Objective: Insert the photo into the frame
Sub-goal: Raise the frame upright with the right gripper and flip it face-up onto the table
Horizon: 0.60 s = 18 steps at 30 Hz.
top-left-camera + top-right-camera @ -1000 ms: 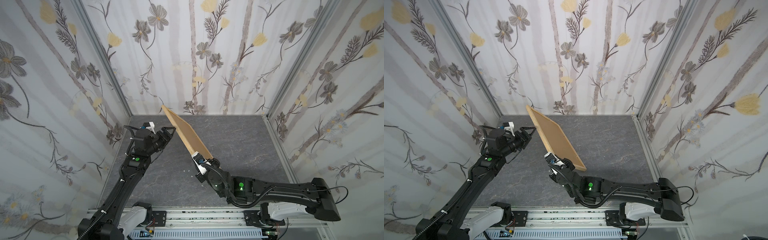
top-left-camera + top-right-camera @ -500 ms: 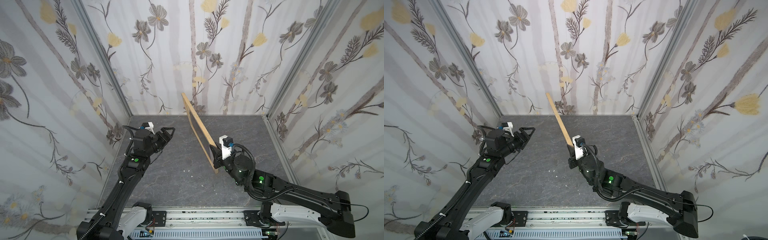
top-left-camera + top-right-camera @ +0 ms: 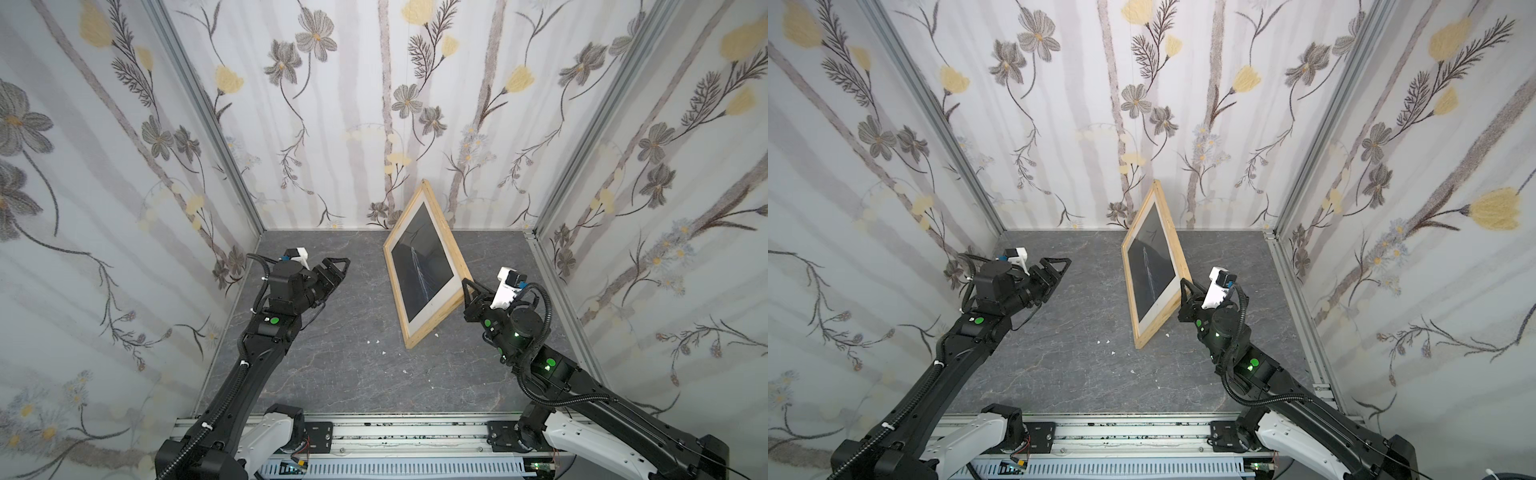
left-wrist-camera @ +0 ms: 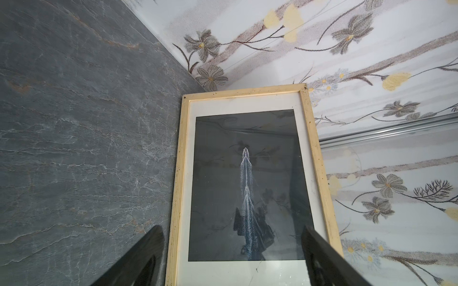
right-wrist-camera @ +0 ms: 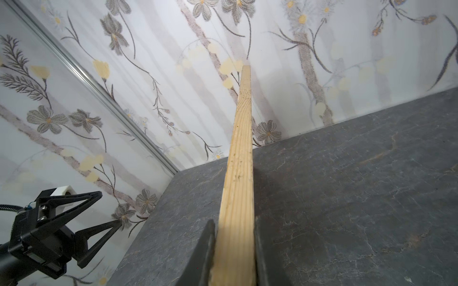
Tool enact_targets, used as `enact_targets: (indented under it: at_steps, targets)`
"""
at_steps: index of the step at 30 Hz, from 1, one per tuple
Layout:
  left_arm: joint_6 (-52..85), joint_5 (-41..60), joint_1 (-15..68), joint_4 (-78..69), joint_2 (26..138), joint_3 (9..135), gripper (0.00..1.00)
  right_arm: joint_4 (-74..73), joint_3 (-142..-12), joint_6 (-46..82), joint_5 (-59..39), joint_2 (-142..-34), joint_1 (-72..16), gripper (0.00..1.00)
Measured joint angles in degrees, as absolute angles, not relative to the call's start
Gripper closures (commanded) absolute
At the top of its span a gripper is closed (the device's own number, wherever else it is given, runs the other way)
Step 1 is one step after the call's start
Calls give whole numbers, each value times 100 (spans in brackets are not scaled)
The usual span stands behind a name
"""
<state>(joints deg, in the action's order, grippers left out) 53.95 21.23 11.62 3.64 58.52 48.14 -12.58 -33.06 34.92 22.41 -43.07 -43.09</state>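
Large rectangular frame of thin light-wood strips (image 3: pixel 436 324) (image 3: pixel 1160 322) is up on edge over the dark grey slate-look tabletop (image 3: pixel 332 365), right of centre, near the back wall. It's tilted, with one corner high against the floral wallpaper and one corner low. The low corner looks like it sits on the table, but the top views are too steep to confirm contact.

Photo (image 3: pixel 419 270) (image 3: pixel 1150 266) is inside the frame: a dark navy-black sheet with a white wake streak down the middle. A white windowed mat board (image 3: pixel 434 305) borders it. The picture side faces the left arm, and the left wrist view sees it straight on (image 4: pixel 245 185), with mat (image 4: pixel 245 105) and wood strip (image 4: pixel 176 185) around it. Reflections show on the dark area.

Right gripper (image 3: pixel 465 286) (image 3: pixel 1185 286) is pinching the frame's right-hand strip near its lower end. In the right wrist view both black fingers press on either face of the wood edge (image 5: pixel 239 198), jaws narrow (image 5: pixel 233 222).

Left gripper (image 3: pixel 338 270) (image 3: pixel 1059 270) is spread wide and holds nothing. It hangs above the table's left side, well apart from the frame, pointing at it. Its own camera shows both fingers far apart at the picture's edge (image 4: pixel 231 227). It's also visible from the right wrist (image 5: pixel 111 206).

A few small white flecks (image 3: pixel 376 341) lie on the table near the frame's low corner.
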Motion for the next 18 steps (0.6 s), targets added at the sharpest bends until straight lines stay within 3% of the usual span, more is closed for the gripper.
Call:
enact_targets:
  at_steps: [18]
  targets:
    - [5380,2115,1162,325,5854,4449,13,-1564,-1949,5369,220,-3791,-2311,100]
